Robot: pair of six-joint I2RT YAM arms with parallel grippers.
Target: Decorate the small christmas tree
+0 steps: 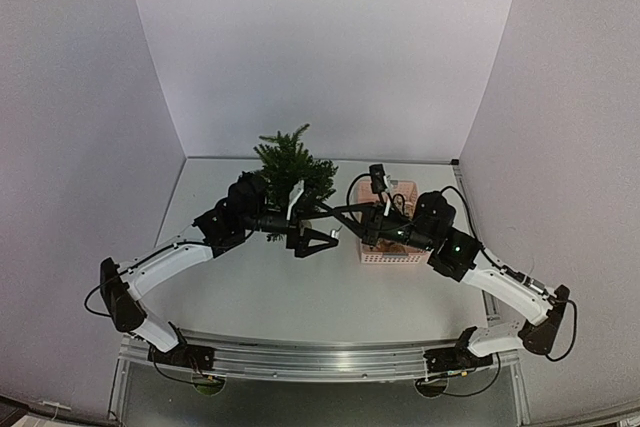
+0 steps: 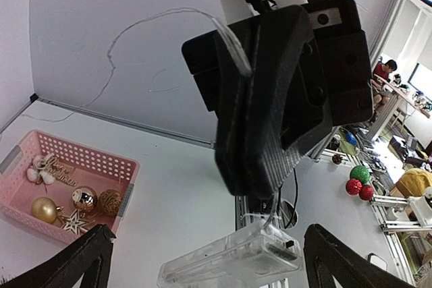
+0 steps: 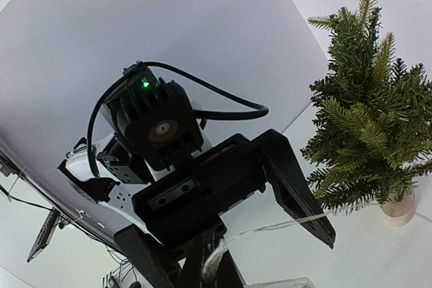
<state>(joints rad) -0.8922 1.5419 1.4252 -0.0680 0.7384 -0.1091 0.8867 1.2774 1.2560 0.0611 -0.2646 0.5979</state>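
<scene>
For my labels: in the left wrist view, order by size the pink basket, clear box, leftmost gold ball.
Largest: pink basket and clear box, alike; the box nearer, so unranked.
Smallest: leftmost gold ball.

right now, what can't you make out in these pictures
- top view: base of the small christmas tree, hidden behind the left arm
- top view: pink basket contents, mostly covered by the right arm
- left wrist view: clear box, cut off by bottom edge
- every view: where the thin wire in the right gripper ends, too fine
</scene>
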